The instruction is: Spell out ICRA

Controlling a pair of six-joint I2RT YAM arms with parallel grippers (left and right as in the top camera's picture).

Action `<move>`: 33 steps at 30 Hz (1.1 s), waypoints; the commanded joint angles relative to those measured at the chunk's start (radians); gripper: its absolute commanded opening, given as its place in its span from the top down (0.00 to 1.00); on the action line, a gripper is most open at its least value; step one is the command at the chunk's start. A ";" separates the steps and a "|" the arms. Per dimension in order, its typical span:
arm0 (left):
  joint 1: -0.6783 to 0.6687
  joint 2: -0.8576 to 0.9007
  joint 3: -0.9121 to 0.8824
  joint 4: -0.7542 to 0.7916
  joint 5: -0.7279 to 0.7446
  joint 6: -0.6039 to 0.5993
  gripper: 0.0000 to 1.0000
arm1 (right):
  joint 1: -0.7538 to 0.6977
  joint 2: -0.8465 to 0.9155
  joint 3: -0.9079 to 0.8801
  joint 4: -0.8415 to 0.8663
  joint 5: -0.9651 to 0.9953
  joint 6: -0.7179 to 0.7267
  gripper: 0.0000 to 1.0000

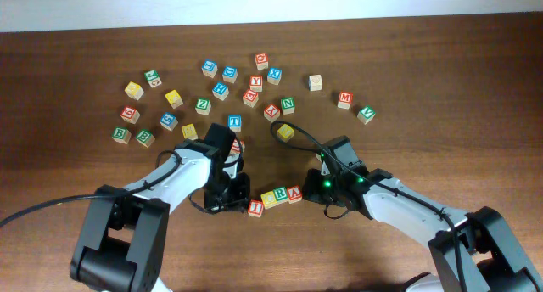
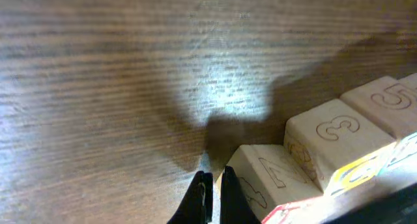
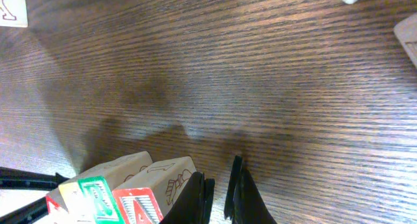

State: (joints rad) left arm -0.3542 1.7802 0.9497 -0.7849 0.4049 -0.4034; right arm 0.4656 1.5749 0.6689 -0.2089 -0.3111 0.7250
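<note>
Table (image 1: pixel 424 63) carries ICRA row (image 1: pixel 275 199) — left claw (image 1: pixel 243 207), right claw (image 1: pixel 309 193) (closed) flank it.

ICRA cubes (image 1: pixel 276 198): four — loose blocks (image 1: pixel 221 91): roughly 24 — arms (image 1: pixel 182 175): two.

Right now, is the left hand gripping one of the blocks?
No, the left hand is shut on nothing, its tips on the bare table just beside the end block of the row.
</note>
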 commanded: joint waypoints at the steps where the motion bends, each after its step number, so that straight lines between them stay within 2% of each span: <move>1: -0.004 0.004 -0.009 -0.002 0.025 0.016 1.00 | 0.005 0.005 -0.005 0.000 0.010 -0.010 0.95; 10: -0.003 0.002 -0.005 -0.112 0.026 0.054 1.00 | 0.005 0.005 -0.005 0.000 0.010 -0.014 0.94; 14: -0.007 -0.056 0.001 -0.222 0.031 0.054 1.00 | 0.005 0.005 -0.005 0.001 0.010 -0.014 0.94; 17: -0.073 -0.077 0.001 -0.225 0.070 0.057 1.00 | 0.005 0.005 -0.005 0.005 0.013 -0.014 0.94; 19: -0.129 -0.077 0.001 -0.183 0.050 0.005 1.00 | 0.005 0.005 -0.005 0.005 0.013 -0.014 0.93; 22: -0.194 -0.077 0.001 -0.155 -0.089 -0.137 1.00 | 0.005 0.005 -0.005 0.004 0.013 -0.014 0.93; 27: -0.263 -0.077 0.000 -0.109 -0.104 -0.177 1.00 | 0.005 0.005 -0.005 0.005 0.017 -0.014 0.91; 33: -0.267 -0.077 0.000 -0.080 -0.182 -0.211 1.00 | 0.005 0.005 -0.005 0.005 0.017 -0.014 0.91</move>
State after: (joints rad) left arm -0.6170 1.7210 0.9489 -0.8665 0.2775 -0.5892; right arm 0.4656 1.5749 0.6689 -0.2054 -0.3107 0.7219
